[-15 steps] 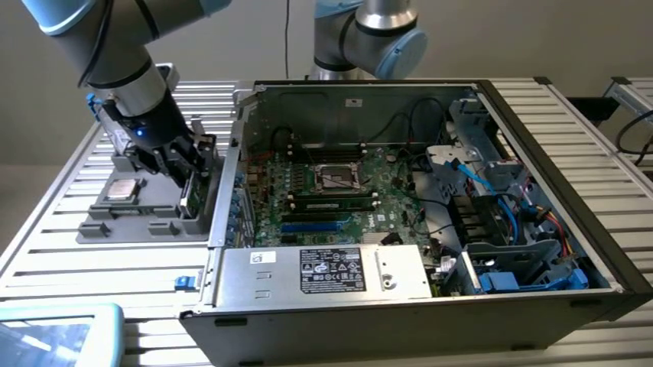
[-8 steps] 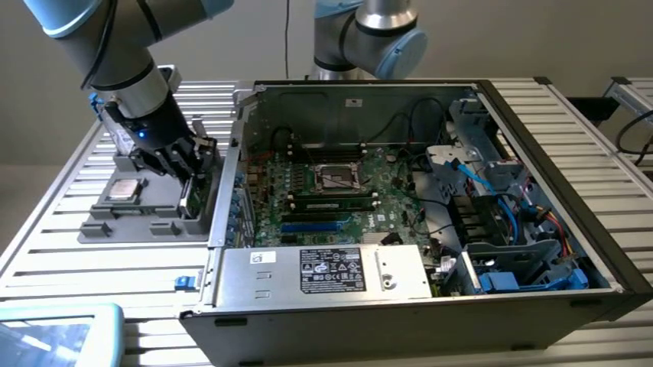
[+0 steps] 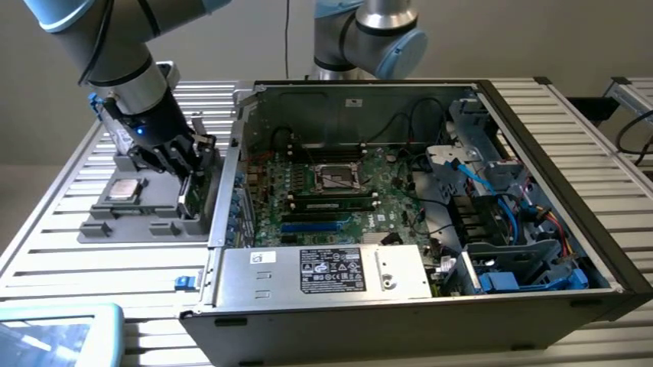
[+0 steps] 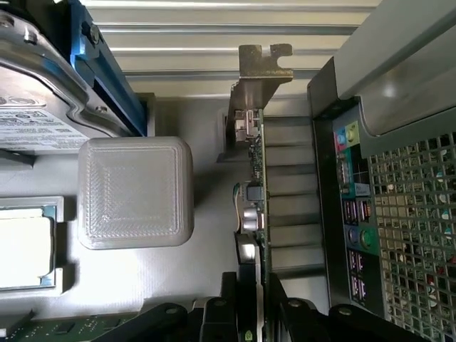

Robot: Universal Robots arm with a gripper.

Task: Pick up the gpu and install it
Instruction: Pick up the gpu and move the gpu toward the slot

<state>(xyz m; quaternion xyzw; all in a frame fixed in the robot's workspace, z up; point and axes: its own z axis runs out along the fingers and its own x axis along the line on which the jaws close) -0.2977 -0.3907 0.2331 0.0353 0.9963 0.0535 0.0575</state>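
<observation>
The gpu [image 3: 196,195] stands on its edge in a grey holder tray [image 3: 112,225], on the exterior view's left of the open computer case [image 3: 408,302]. My gripper [image 3: 190,164] reaches down onto the card's upper edge. In the wrist view the gpu [image 4: 256,178] appears edge-on as a thin green board, with its silver bracket [image 4: 260,64] at the far end. My gripper [image 4: 251,310] is shut on the gpu, its black fingers [image 4: 229,308] pressed against both faces. The motherboard [image 3: 337,191] lies flat inside the case.
A processor chip [image 3: 125,190] lies in the tray beside the card, and a grey square block [image 4: 135,192] and a hard drive [image 4: 35,107] stand close by. The case's rear port panel [image 4: 356,228] is right beside the card. A second arm's base [image 3: 368,38] stands behind the case.
</observation>
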